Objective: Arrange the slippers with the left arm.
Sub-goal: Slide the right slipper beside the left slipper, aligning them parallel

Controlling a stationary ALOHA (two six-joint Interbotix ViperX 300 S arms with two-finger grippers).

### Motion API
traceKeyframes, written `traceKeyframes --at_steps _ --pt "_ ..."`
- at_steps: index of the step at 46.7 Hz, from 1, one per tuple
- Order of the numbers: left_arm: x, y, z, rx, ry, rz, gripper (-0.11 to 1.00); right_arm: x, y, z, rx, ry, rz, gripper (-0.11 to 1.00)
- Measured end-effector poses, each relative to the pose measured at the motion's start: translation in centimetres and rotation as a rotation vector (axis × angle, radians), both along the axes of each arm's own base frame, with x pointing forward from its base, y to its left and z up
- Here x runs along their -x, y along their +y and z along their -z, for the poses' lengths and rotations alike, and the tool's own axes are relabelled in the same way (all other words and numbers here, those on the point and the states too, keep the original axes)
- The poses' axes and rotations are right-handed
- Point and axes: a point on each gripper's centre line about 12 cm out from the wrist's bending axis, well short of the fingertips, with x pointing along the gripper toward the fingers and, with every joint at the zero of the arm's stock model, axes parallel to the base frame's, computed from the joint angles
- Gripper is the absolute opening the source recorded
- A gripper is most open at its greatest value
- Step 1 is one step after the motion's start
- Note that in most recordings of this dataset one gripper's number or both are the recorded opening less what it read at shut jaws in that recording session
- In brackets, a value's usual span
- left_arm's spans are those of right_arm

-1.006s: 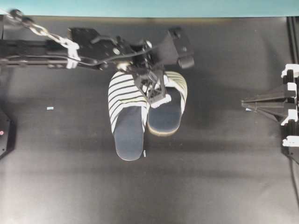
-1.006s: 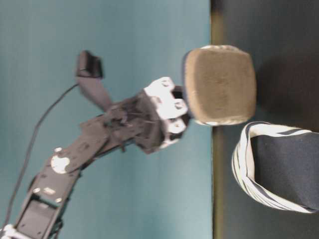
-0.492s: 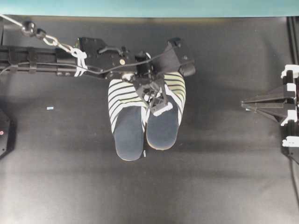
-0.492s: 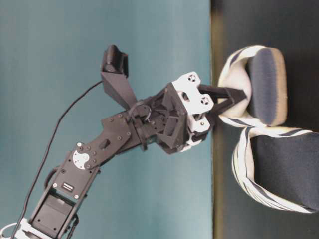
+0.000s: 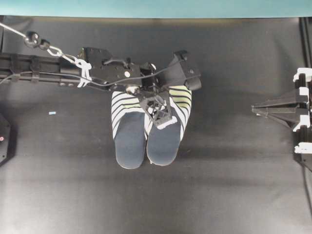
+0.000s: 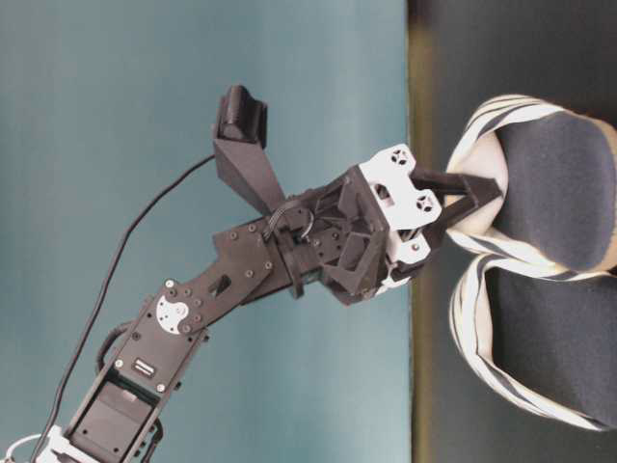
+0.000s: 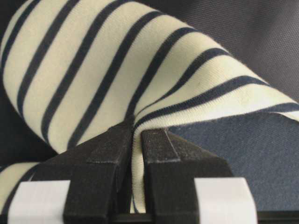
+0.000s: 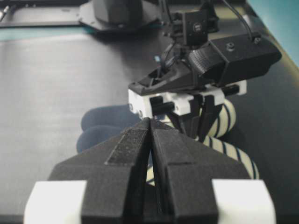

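Two white slippers with navy stripes and navy insoles lie side by side on the black table, heels toward the front: one on the left, one on the right. My left gripper is shut on the rim of the right slipper's striped upper, with the fabric pinched between its pads. The table-level view shows the held slipper down beside the other. My right gripper is shut and empty at the far right, well away from the slippers.
A small pale scrap lies on the black mat at the left. A teal wall runs behind the table. A black base sits at the left edge.
My left gripper has lowered the held slipper from a raised, tilted pose down flat beside the other slipper, heels now roughly level. The right arm has not moved.
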Motion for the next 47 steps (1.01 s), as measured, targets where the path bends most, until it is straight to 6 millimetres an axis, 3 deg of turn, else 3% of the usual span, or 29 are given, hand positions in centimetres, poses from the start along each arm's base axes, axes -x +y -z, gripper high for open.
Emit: traceKeyframes --at_steps 47 --pt "-0.3 -2.9 0.2 0.006 0.013 0.053 0.02 0.1 0.0 0.3 -0.003 0.006 0.001 0.00"
